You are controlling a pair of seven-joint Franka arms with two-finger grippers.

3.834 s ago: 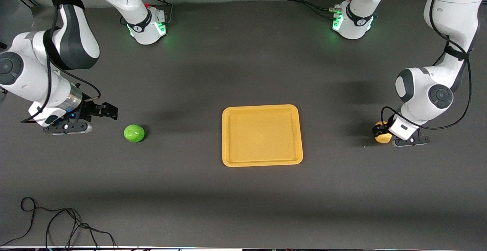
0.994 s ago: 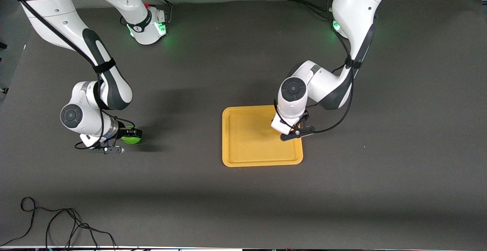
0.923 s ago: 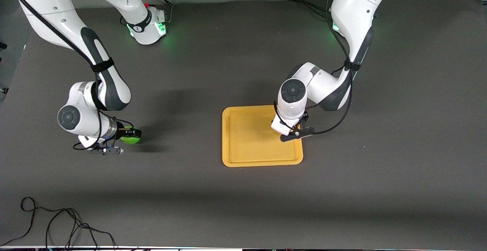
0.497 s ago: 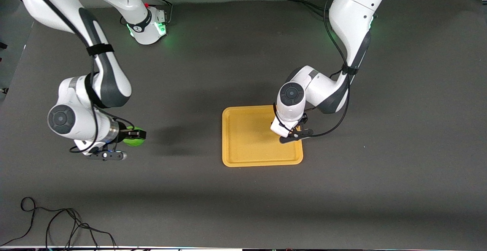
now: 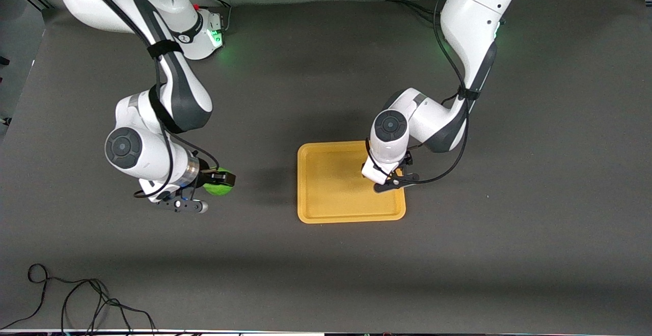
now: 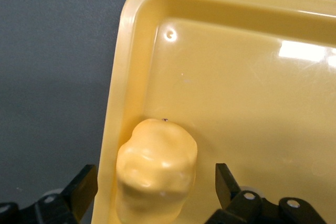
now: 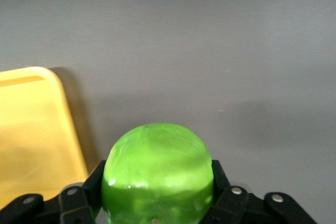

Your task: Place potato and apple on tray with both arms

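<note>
The orange-yellow tray (image 5: 331, 198) lies mid-table. My left gripper (image 5: 392, 175) is low over its edge toward the left arm's end. In the left wrist view the lumpy yellow potato (image 6: 156, 169) rests on the tray (image 6: 236, 103) just inside the rim. My left gripper (image 6: 155, 184) is open around it, with a gap at each finger. The left hand hides the potato in the front view. My right gripper (image 5: 220, 182) is shut on the green apple (image 5: 219, 187), over the bare table beside the tray. The right wrist view shows the apple (image 7: 157, 174) clamped in the gripper (image 7: 157, 179).
The dark table (image 5: 326, 275) surrounds the tray. A black cable (image 5: 76, 300) lies coiled near the front corner at the right arm's end. A tray corner (image 7: 31, 129) shows in the right wrist view.
The right gripper has lifted the apple and carried it toward the tray. The left arm brought the potato from the table's end to the tray and has barely moved in the last second.
</note>
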